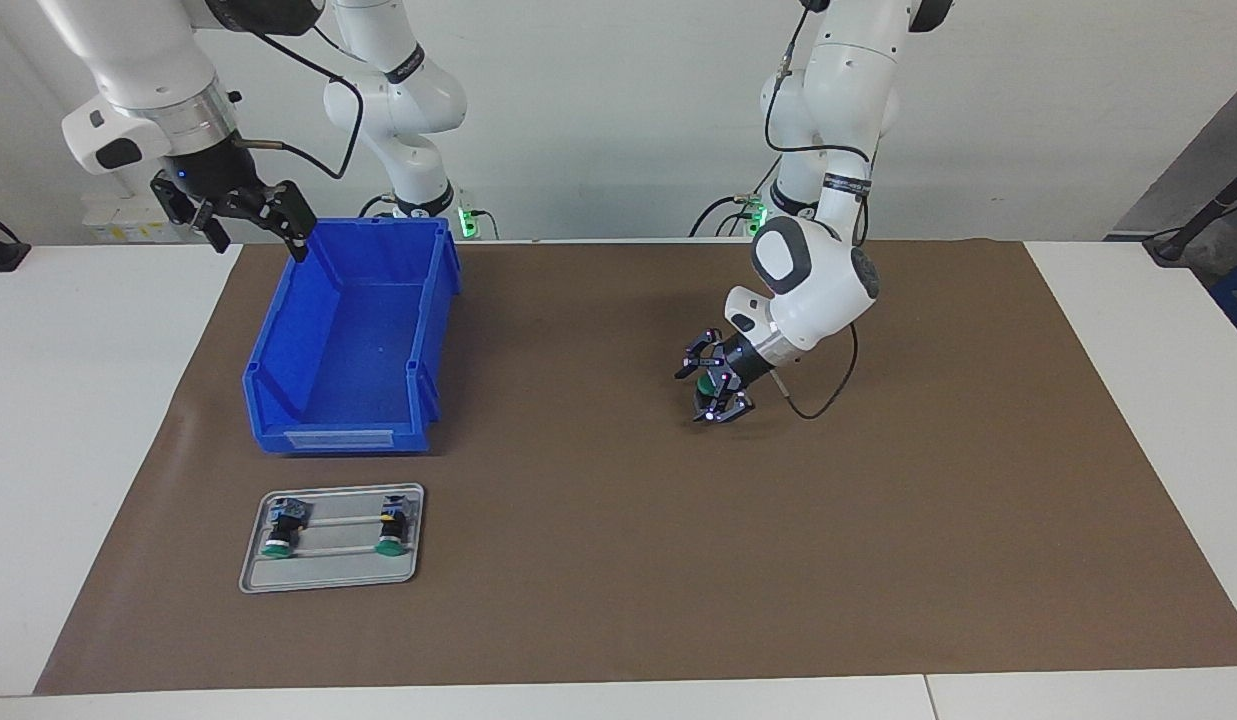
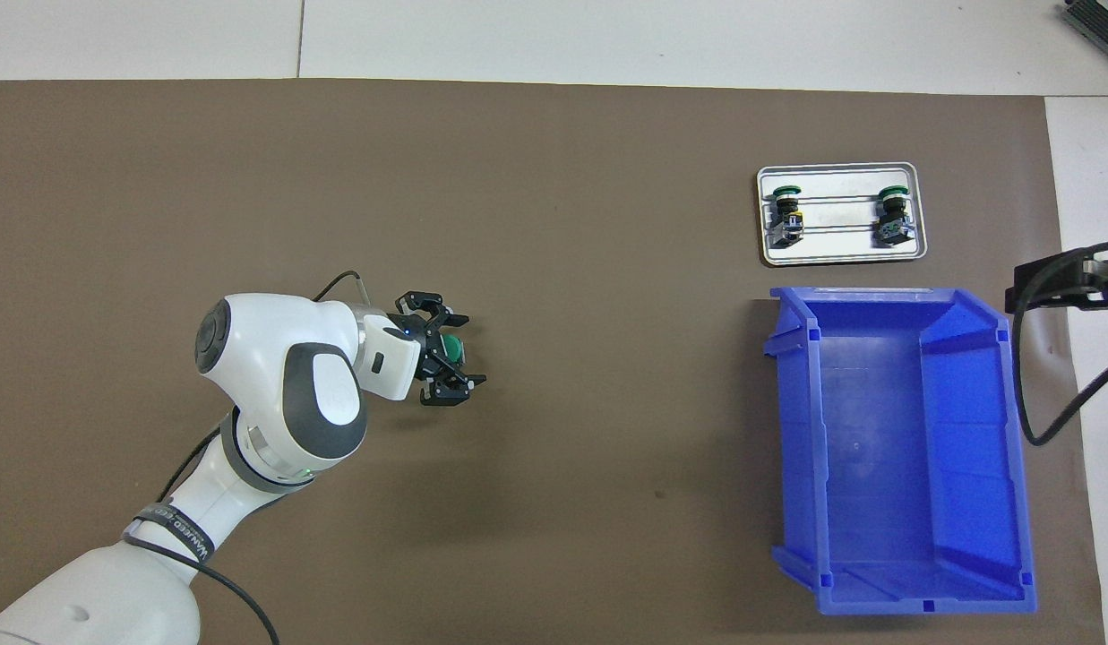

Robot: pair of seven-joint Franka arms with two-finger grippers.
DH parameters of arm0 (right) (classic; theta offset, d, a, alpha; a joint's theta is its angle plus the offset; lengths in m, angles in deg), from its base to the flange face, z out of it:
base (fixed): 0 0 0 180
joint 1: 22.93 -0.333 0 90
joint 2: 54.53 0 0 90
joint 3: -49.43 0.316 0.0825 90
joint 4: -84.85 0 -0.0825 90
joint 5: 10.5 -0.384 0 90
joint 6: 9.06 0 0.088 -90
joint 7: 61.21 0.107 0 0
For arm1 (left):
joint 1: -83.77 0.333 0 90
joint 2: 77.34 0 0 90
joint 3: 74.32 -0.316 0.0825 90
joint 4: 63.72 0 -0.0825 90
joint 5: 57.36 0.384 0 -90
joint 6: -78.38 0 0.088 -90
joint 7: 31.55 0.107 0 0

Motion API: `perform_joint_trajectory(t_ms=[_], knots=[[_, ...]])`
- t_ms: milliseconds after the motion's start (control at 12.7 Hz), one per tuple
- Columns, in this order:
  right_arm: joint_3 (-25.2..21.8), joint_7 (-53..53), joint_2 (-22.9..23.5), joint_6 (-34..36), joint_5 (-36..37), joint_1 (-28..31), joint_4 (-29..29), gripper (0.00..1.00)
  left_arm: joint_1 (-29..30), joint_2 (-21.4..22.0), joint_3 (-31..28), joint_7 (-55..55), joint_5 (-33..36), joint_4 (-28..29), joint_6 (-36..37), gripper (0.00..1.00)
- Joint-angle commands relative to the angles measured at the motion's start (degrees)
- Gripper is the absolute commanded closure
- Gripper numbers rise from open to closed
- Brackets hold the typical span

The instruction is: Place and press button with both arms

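Now the left gripper point(image 1: 715, 384) is standing spread around the green-capped button point(image 1: 700, 386) on the brown mat point(image 1: 598, 600), well apart from the blue bin point(image 1: 353, 340); withdrawing carelessly risks toppling it. The right gripper point(image 1: 240, 212) is waiting spread over the bin's rim.

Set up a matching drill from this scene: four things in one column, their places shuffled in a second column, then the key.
Things
1. blue bin
2. metal tray
3. left claw
4. right claw

Places
A. low over the brown mat, at a green-capped button
B. carries two more buttons, farther from the robots than the bin
C. beside the tray, nearer to the robots
D. raised and open by the bin's corner, holding nothing

Pairs: 1-C, 2-B, 3-A, 4-D
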Motion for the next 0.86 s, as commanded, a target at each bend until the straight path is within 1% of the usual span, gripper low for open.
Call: perform_joint_trajectory(t_ms=[0, 157, 314, 471, 550, 628, 707, 785], knots=[[0.1, -1.7, -1.7, -1.1, 0.1, 0.8, -1.9, 0.0, -0.1, 4.1, 0.1, -5.0, -1.0, 0.4, -0.4, 0.01], [0.1, -1.7, -1.7, -1.2, 0.1, 0.7, -1.9, 0.0, -0.2, 5.1, 0.2, -13.6, -1.0, -2.2, -0.2, 0.01], [0.2, -1.7, -1.7, -1.2, 0.1, 0.6, -1.9, 0.0, 0.2, 5.1, -0.1, -21.7, -0.5, -5.8, 2.7, 0.01], [0.1, -1.7, -1.7, -1.2, 0.1, 0.6, -1.9, 0.0, 0.5, 5.2, -0.3, -27.2, 0.1, -6.6, 3.5, 0.02], [0.1, -1.7, -1.7, -1.2, 0.1, 0.6, -1.9, 0.0, 0.6, 5.2, -0.3, -29.1, 0.7, -6.6, 3.5, 0.03], [0.1, -1.7, -1.6, -1.2, 0.1, 0.6, -1.9, 0.0, 0.6, 5.2, -0.4, -31.8, 1.5, -6.6, 3.5, 0.08], [0.1, -1.7, -1.7, -1.1, 0.1, 0.6, -1.9, 0.0, 0.7, 5.1, -0.4, -34.6, 3.6, -6.8, 3.5, 0.12], [0.1, -1.7, -1.7, -1.1, 0.1, 0.6, -1.9, 0.0, 0.7, 4.6, -0.3, -38.0, 6.1, -8.1, 3.8, 0.13]])
